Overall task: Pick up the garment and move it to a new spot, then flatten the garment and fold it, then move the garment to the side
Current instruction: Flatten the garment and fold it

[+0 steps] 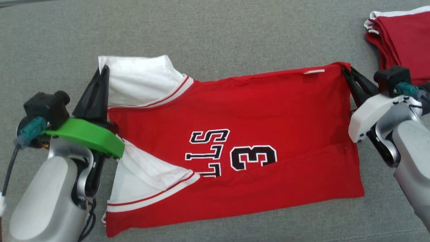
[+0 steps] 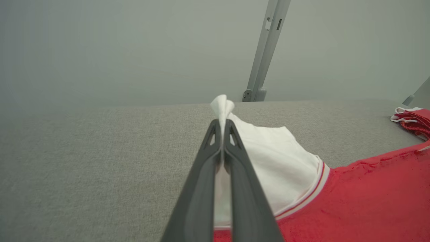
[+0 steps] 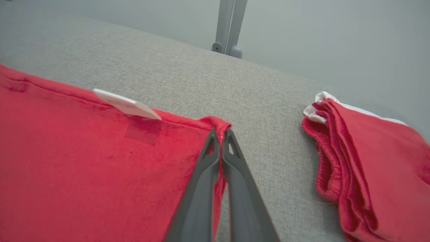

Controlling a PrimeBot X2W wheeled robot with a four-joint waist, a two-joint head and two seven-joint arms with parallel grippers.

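Observation:
The garment (image 1: 255, 114) is a red jersey with white sleeves, black lettering and a number 3, spread sideways on the grey surface. My left gripper (image 1: 104, 70) is shut on the far white sleeve; in the left wrist view a tuft of white cloth (image 2: 221, 105) pokes out past its tips (image 2: 221, 125). At the far hem corner my right gripper (image 1: 346, 71) is shut on the red cloth, and the right wrist view shows the corner (image 3: 215, 122) pinched between the tips (image 3: 221, 133). A small white tag (image 3: 126, 105) lies near that corner.
A stack of folded red garments (image 1: 401, 42) sits at the far right of the surface, close to my right arm. A grey metal post (image 2: 265, 50) rises behind the far edge of the grey padded surface (image 1: 215, 37).

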